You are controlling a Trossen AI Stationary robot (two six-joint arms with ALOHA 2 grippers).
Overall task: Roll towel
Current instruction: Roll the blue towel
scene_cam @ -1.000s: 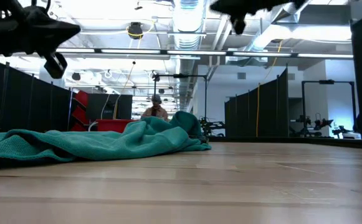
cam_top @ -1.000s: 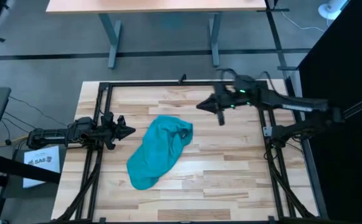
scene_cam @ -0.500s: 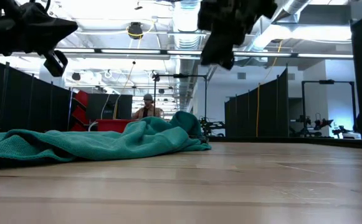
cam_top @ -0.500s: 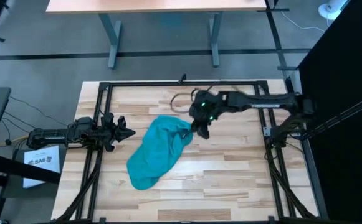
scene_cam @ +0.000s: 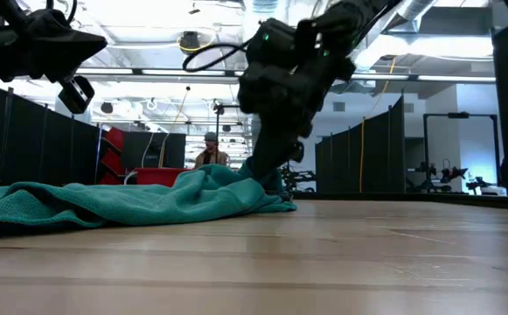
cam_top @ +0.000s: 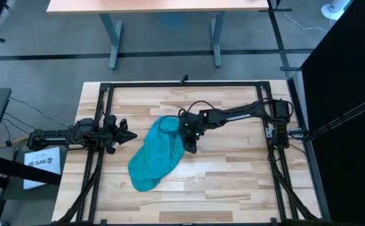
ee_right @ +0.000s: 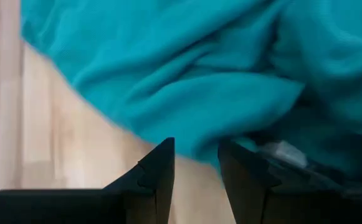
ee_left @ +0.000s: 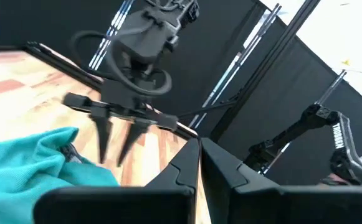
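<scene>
Teal cloth, soft and crumpled, lies in a long loose heap on the wooden table: the towel runs from near the table's middle toward the front left, wider at its far end and narrowing to a rounded tip. Its surface is plain, thrown into thick folds, and in the low view it spreads as a low ridge with one raised hump under the right arm. Bare planks of pale, striped wood stretch wide on the right half of the table and along the front edge; a narrower strip lies free between the towel and the left arm. A black metal frame borders the tabletop.

The right gripper reaches across the table to the towel's far right edge, its tips pointing down just above the cloth where it meets the wood. In the right wrist view its two dark fingers stand a little apart, spread with nothing between them, the folds right beyond them. The left gripper waits at the table's left side, raised off the wood and apart from the towel, its fingers pressed together and empty. A person shows far off in the room behind.
</scene>
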